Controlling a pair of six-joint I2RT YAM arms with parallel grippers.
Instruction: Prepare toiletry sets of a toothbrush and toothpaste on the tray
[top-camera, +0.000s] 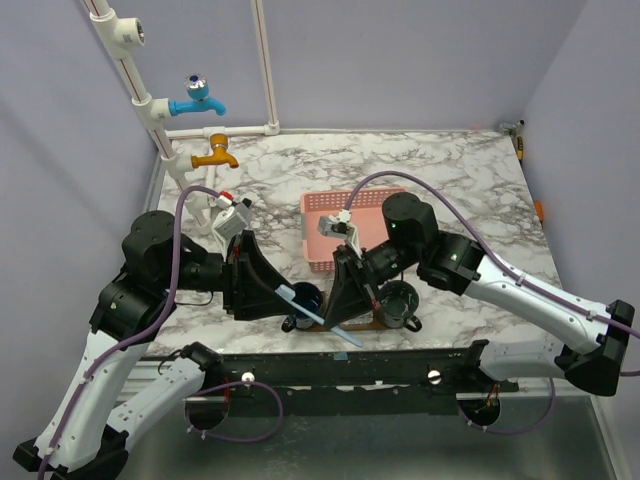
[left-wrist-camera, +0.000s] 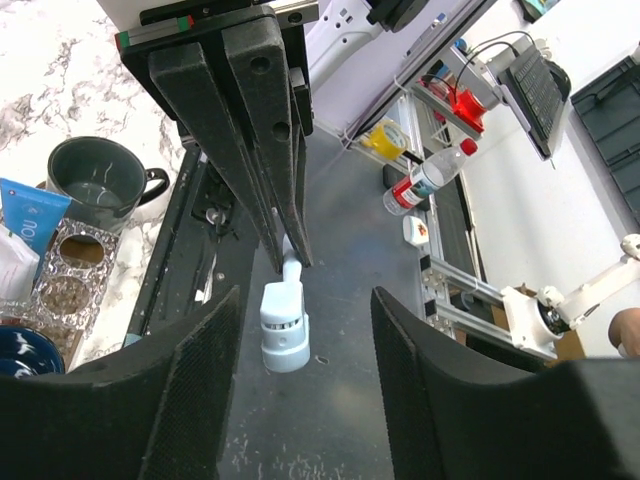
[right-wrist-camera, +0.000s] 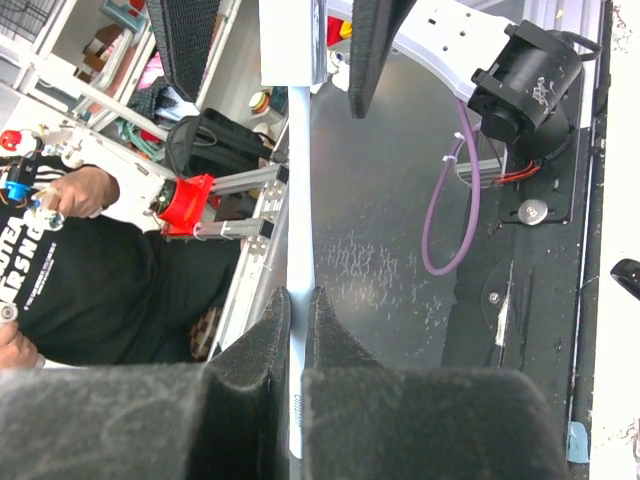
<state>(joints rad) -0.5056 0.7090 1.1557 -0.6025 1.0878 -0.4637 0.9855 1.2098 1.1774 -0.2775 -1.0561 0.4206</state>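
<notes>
My right gripper (top-camera: 335, 320) is shut on the handle of a slim light-blue and white toothbrush (top-camera: 300, 303) and holds it in the air above the table's near edge. The handle runs up between the right fingers in the right wrist view (right-wrist-camera: 300, 200). My left gripper (top-camera: 285, 300) is open, its fingers (left-wrist-camera: 190, 400) on either side of the capped white brush head (left-wrist-camera: 283, 330) without touching it. Part of a blue-and-white toothpaste tube (left-wrist-camera: 25, 215) shows at the left, its cap hidden. Only a sliver of the dark wooden tray (top-camera: 372, 322) shows under the right arm.
A dark grey mug (top-camera: 400, 300) and a dark blue mug (top-camera: 305, 297) stand near the front edge. A clear glass holder (left-wrist-camera: 65, 270) sits beside the tube. The pink slotted basket (top-camera: 335, 225) is behind the grippers. White pipes with blue and orange taps (top-camera: 200, 100) stand at the back left.
</notes>
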